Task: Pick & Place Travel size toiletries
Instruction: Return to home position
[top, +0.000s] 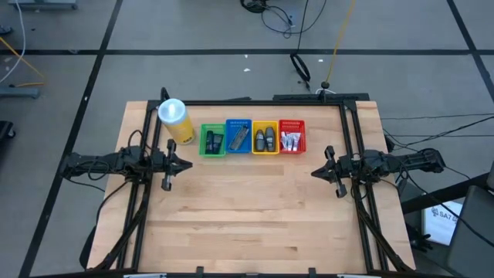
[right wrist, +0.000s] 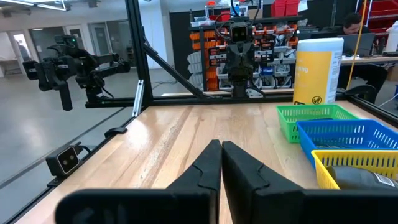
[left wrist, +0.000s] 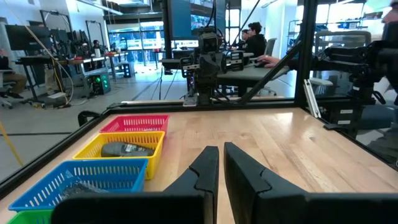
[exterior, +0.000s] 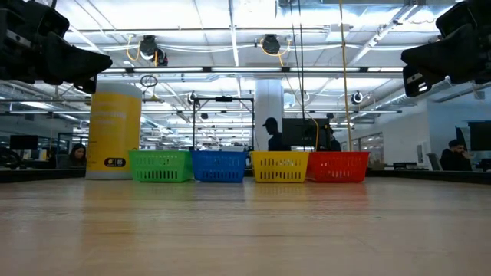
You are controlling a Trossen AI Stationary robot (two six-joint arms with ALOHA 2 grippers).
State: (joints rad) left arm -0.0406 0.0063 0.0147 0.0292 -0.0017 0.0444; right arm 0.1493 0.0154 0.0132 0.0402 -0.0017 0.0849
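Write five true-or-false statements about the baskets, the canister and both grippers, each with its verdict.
1. Starting from the yellow canister, the row runs green basket, blue basket, yellow basket, red basket. True.
2. The canister stands next to the red basket. False: it stands next to the green basket.
3. The left gripper holds a tube. False: it is shut on nothing, raised over the table.
4. All four baskets hold toiletries. True.
5. The right gripper is wide open. False: it is shut and empty.
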